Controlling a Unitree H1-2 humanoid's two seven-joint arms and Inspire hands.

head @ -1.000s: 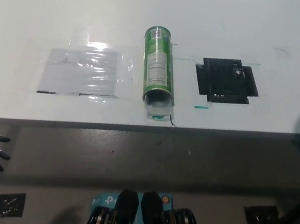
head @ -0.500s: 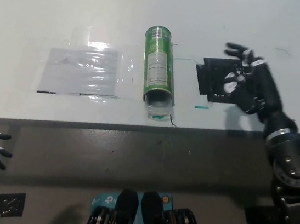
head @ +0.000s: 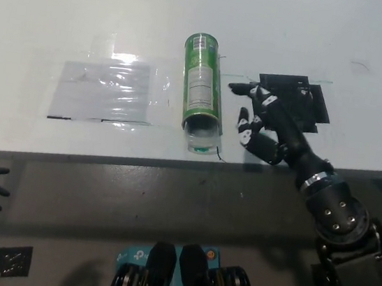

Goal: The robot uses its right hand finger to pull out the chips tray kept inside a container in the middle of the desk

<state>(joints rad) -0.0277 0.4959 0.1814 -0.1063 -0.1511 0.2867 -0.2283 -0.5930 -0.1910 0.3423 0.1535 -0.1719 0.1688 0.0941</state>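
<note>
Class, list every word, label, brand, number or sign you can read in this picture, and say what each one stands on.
Green chips container, lying on the desk: a white label panel with print, too small and blurred to read.
Its round end cap: a marking, not legible.
Clear plastic sheet: no text visible.
Black square pad: no text visible.
Nothing in this view can be quoted with confidence.

Lab bench, taped desk (head: 88, 16) markers
</note>
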